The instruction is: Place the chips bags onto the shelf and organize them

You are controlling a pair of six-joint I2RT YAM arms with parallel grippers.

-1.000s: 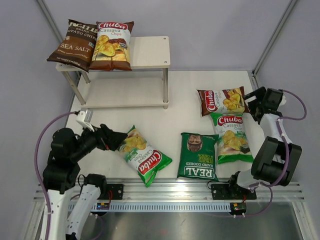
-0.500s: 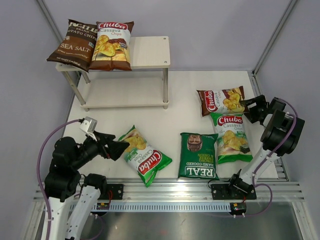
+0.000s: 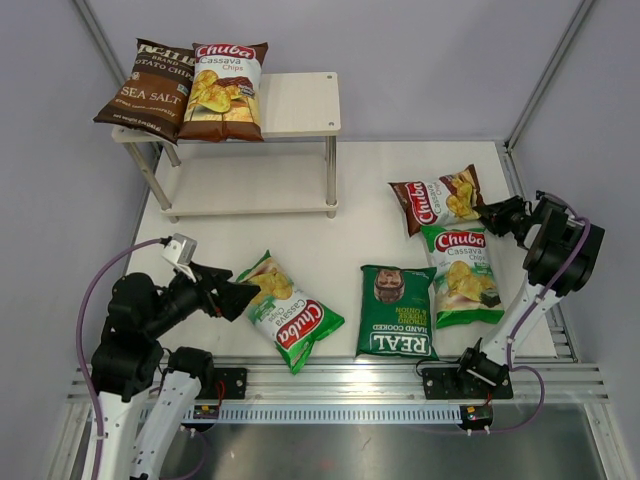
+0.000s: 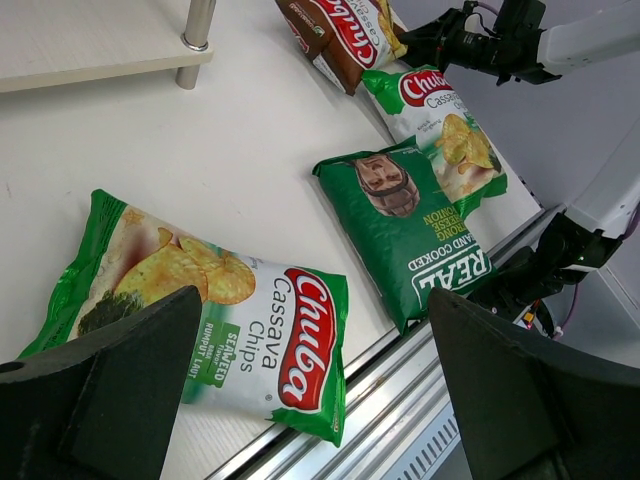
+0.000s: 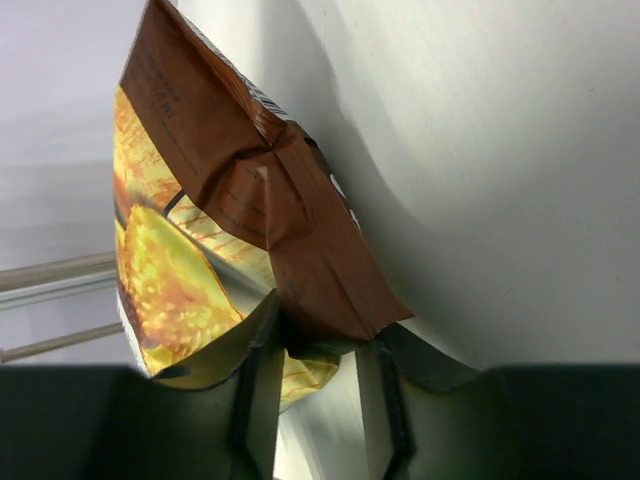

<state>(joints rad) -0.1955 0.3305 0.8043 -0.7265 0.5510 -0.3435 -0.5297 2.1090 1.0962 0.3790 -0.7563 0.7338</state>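
Note:
On the shelf's (image 3: 300,100) top board lie a dark Sea Salt bag (image 3: 150,85) and a brown Chuba bag (image 3: 225,88). Another brown Chuba bag (image 3: 435,200) (image 5: 250,190) lies tilted at the table's right, and my right gripper (image 3: 490,215) (image 5: 325,335) is shut on its crimped end. Below that bag lie a green Chuba bag (image 3: 462,275) and the dark green REAL bag (image 3: 397,312). My left gripper (image 3: 240,295) (image 4: 315,300) hangs wide open over the upper left end of a second green Chuba bag (image 3: 285,310) (image 4: 230,320), holding nothing.
The shelf's lower board (image 3: 250,185) carries nothing and the right third of its top board is bare. A metal rail (image 3: 340,380) runs along the table's near edge. Grey walls close in the left, back and right sides.
My right gripper has closed on the brown Chuba bag's end, and the bag has tilted and shifted slightly left. The left gripper has moved a little toward the near edge and now holds still.

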